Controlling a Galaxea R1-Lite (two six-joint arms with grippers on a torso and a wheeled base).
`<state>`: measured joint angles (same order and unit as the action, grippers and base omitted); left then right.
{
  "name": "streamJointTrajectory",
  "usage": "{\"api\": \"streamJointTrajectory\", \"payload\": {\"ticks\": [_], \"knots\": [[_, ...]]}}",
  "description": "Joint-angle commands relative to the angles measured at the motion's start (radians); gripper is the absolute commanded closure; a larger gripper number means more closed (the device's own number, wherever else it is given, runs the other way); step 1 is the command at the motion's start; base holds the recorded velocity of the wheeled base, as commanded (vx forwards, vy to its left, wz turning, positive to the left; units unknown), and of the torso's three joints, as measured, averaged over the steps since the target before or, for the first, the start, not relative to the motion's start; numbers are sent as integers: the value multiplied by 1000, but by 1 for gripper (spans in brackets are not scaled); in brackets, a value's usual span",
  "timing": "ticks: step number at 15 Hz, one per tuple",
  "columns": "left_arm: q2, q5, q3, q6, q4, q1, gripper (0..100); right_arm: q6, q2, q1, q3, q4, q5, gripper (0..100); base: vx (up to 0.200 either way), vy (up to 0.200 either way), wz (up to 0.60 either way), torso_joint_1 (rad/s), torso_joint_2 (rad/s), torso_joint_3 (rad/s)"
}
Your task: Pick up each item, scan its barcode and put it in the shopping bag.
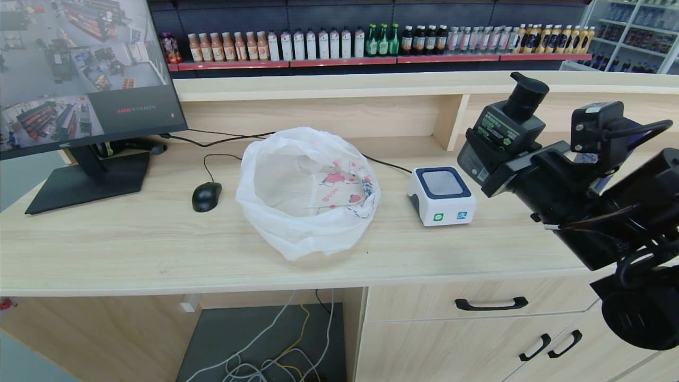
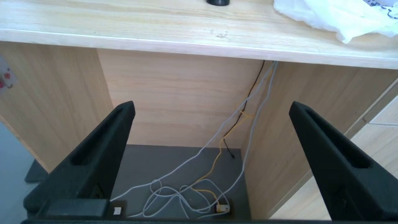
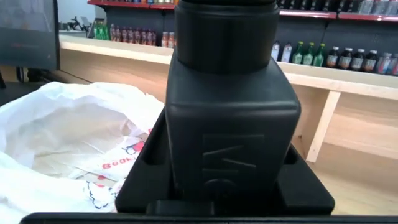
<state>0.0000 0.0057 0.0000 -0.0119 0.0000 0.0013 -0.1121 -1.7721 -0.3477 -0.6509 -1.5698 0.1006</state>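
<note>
Closest up, on the robot's right: right gripper (image 1: pixel 506 172) clamped firmly on a dark, square-bodied bottle (image 1: pixel 501 130) with a round black cap. Grips it low on the body, with black fingers (image 3: pixel 140 183) pressed against opposite sides. Holds it in the air over the right end of the counter (image 1: pixel 132 249), tilted, cap pointing up and toward the back, labelled face turned up and toward the robot's left.

Just left of the bottle and lower, not touching it: scanner (image 1: pixel 441 195), a white box with a dark window on top, standing on the counter.

Further left, about mid-counter: shopping bag (image 1: pixel 307 191), white plastic with red and blue print, mouth spread open upward. Sits between the scanner and a black mouse (image 1: pixel 206 196), near both but touching neither.

At the far left of the counter: monitor (image 1: pixel 79 69) on a black stand. Along the back wall: red-edged shelf (image 1: pixel 371 62) lined with bottles. Under the counter on the right: drawers (image 1: pixel 477 313) with black handles.

Below the counter's front edge: left gripper (image 2: pixel 211 155), fingers spread wide, nothing between them. Faces the open space under the counter, where loose cables (image 2: pixel 205 180) hang down and coil on the floor.
</note>
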Motion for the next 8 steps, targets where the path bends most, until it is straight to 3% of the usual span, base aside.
{"api": "streamJointTrajectory", "payload": {"ticks": [1, 8], "knots": [[0, 0, 0, 0, 0, 0, 0, 11, 20, -2, 34, -1, -13, 100, 0, 0, 0, 0, 0, 0], [0, 0, 0, 1, 0, 0, 0, 65, 28, -5, 43, -1, -64, 100, 0, 0, 0, 0, 0, 0]]}}
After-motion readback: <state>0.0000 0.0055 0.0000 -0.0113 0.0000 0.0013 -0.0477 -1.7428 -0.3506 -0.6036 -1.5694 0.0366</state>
